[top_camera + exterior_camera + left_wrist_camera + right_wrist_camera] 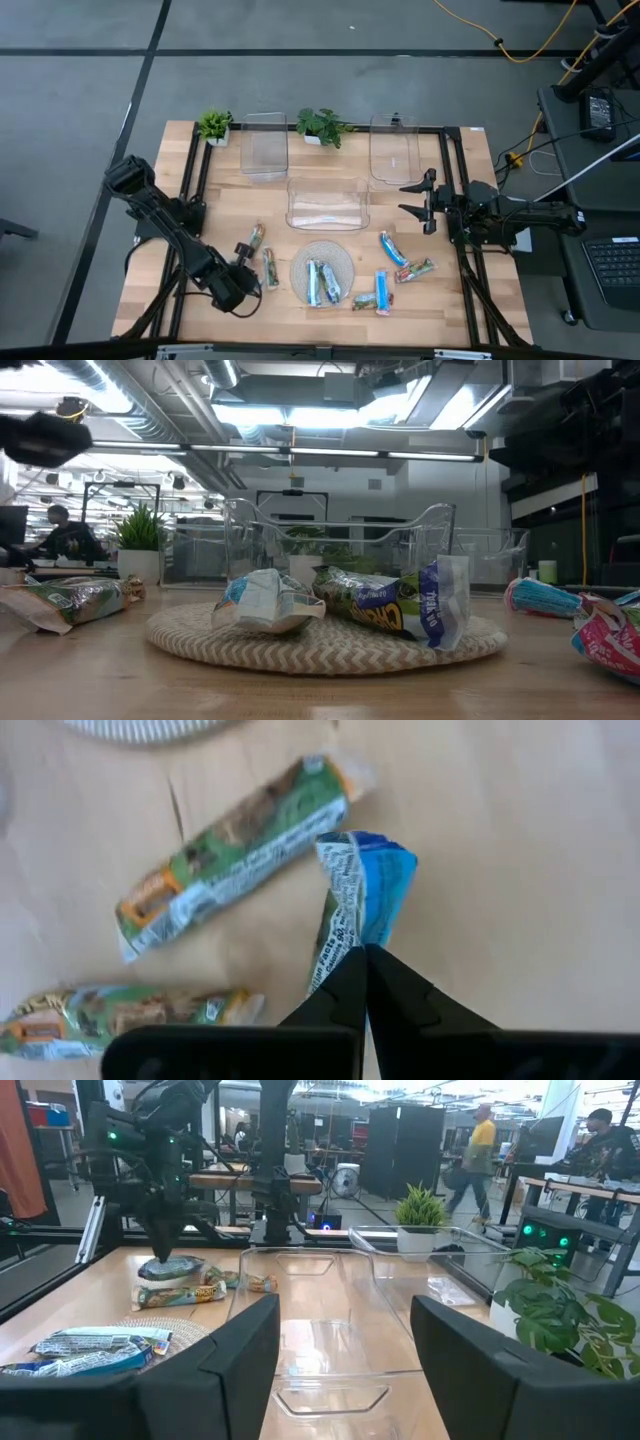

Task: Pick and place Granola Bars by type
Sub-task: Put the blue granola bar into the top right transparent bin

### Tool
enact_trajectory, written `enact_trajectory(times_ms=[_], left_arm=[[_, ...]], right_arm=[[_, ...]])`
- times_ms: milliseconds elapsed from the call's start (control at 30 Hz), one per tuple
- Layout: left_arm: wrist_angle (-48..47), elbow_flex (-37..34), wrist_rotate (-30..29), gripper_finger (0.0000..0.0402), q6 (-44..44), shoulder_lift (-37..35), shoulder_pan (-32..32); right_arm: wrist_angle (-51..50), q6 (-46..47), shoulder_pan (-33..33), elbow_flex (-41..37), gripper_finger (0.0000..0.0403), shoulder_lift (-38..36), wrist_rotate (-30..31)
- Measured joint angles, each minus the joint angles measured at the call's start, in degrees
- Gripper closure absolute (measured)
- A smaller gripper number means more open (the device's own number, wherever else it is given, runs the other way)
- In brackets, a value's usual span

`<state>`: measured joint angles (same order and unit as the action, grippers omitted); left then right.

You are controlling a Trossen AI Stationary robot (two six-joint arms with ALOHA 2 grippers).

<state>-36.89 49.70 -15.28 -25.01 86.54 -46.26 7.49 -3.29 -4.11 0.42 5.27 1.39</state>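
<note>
High view — three clear bins point(327, 205) bare; left tool point(365, 955) pinched on blue bar point(368, 890), right tool point(418, 201) wide.

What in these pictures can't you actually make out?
- Blue bar: its lower end is hidden behind the shut left gripper, left wrist view.
- Wrapper print: too small from above.
- Left gripper's fingers: absent from the low view.
- Mat: partly hidden by the bars on it, low view.

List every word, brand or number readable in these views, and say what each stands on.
No text reads for certain.
Purple-and-yellow bar on the woven mat: large lettering, folded and blurred.
Blue bar in the left claw: fine print, too small.
Green bars: labels blurred.
</note>
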Motion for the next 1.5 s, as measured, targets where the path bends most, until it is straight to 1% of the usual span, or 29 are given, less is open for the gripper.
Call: enact_trajectory(times_ms=[133, 367, 467, 733, 900, 967, 1067, 1167, 1500], left_arm=[[-0.1, 2.8, -2.0, 0.0401, 1.9, -0.9, -0.3], [-0.1, 7.7, -8.4, 0.0400, 4.9, -5.2, -2.0], [0.7, 9.3, -12.6, 0.0401, 7.4, -8.1, -3.9], [6.1, 11.2, -26.6, 0.0400, 20.6, -16.7, -8.3], [6.8, 11.2, -32.0, 0.0400, 25.5, -19.9, -8.9], [6.8, 11.2, -33.4, 0.0400, 26.6, -20.8, -8.9], [6.8, 11.2, -34.7, 0.0400, 28.0, -21.5, -8.4], [7.0, 11.1, -34.8, 0.0400, 28.4, -22.0, -8.1], [7.1, 11.1, -35.1, 0.0400, 28.4, -22.0, -5.8]], right_arm=[[0.0, 0.0, 0.0, 0.0, 0.0175, 0.0, 0.0], [0.0, 1.6, 0.0, 0.0, 0.0175, 0.0, 0.0], [0.0, 1.5, 0.0, 0.0, 0.0175, 0.0, 0.0], [2.0, 1.4, 0.0, 0.0, 0.0175, 0.0, 0.0], [2.7, 1.3, 0.0, 0.0, 0.0175, 0.0, 0.0], [2.7, 0.8, 0.0, 0.0, 0.0175, 0.0, 0.1], [2.7, -0.3, 0.0, 0.0, 0.0175, 0.0, 1.9], [2.7, -0.5, 0.0, 0.0, 0.0175, 0.0, 3.4], [3.6, -1.9, 0.0, 0.0, 0.0175, 0.0, 3.5]])
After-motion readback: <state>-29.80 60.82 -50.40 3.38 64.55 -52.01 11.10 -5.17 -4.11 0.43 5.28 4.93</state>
